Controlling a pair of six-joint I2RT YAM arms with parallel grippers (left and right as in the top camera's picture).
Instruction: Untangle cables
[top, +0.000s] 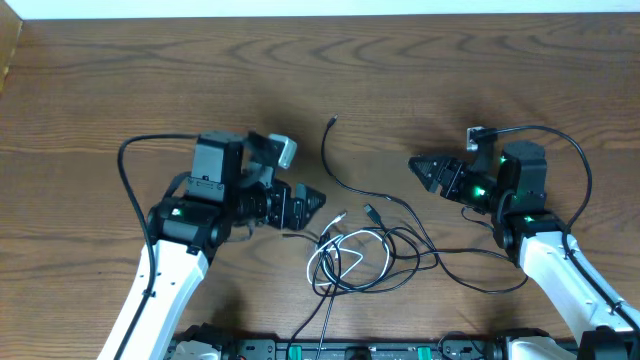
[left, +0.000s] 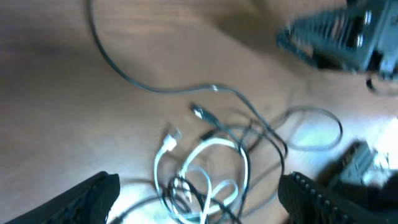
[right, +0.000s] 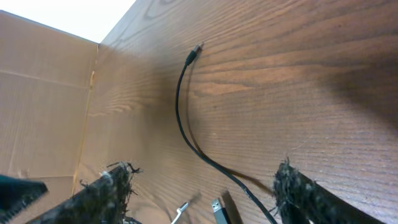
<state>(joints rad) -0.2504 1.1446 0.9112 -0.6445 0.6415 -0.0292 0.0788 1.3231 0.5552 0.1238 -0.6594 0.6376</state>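
Overhead: on the wood-grain table (top: 100, 90), the cables (top: 352, 255) lie in a loose knot of thin black and white loops between the two arms. One black cord (top: 324, 152) curves away to a small plug. Left wrist, blurred: the left gripper (left: 199, 182) is released, ribbed fingers wide, with the white cord (left: 205, 149) coiled on the table. Right wrist: the right gripper (right: 205, 171) is released, rough-edged pads wide apart above the black cord.
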